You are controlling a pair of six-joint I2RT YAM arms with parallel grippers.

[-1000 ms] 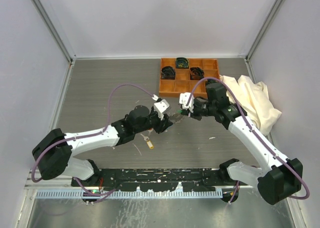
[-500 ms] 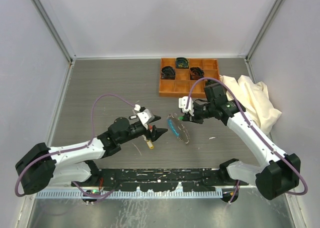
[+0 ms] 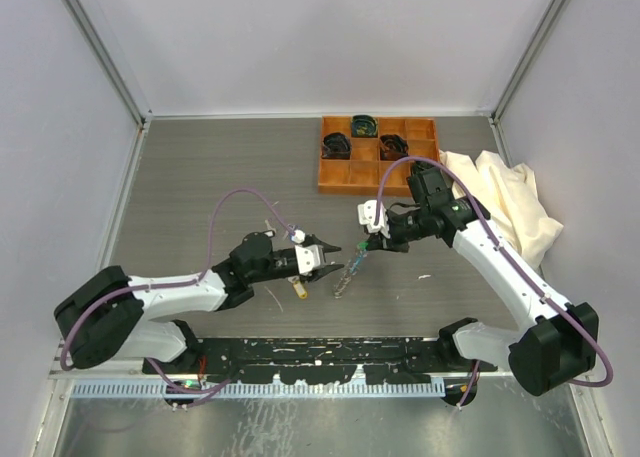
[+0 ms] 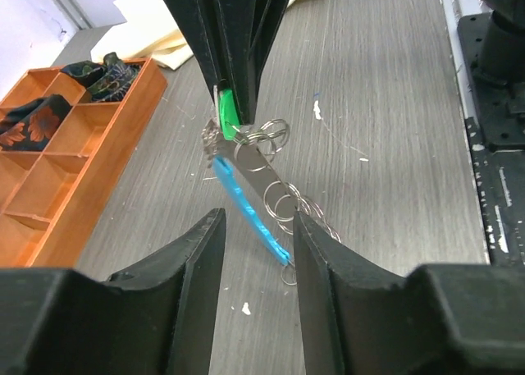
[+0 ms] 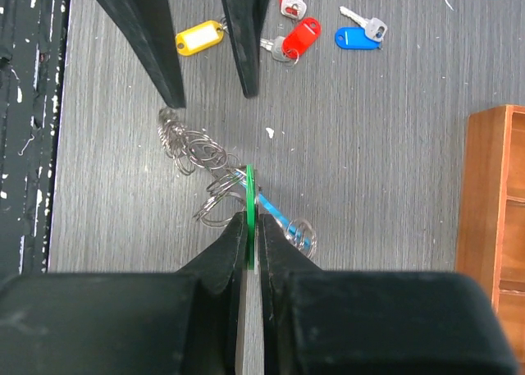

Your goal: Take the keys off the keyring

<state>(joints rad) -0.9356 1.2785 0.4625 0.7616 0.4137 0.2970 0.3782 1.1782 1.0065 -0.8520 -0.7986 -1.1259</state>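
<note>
From above, the right gripper [image 3: 372, 239] pinches a green plastic key tag [image 3: 359, 248], and the silvery coiled-chain keyring [image 3: 346, 273] hangs below it. The left gripper [image 3: 326, 249] is spread wide just beside it, holding nothing.

Left wrist: the ring's light-blue curved segment [image 4: 246, 207] hangs between the spread fingers [image 4: 197, 260].

Right wrist: the jaws are clamped on the tag. Yellow-tagged [image 5: 199, 40], red-tagged [image 5: 303, 37] and blue-tagged [image 5: 357, 37] silver keys lie loose on the grey table [image 5: 394, 186].

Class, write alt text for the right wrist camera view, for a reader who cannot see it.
The right gripper pinches a green key tag edge-on, with the keyring, silver coils and a blue segment, beneath it. The left gripper stands open at the top, and loose keys with yellow, red and blue tags lie beyond on the table.
</note>
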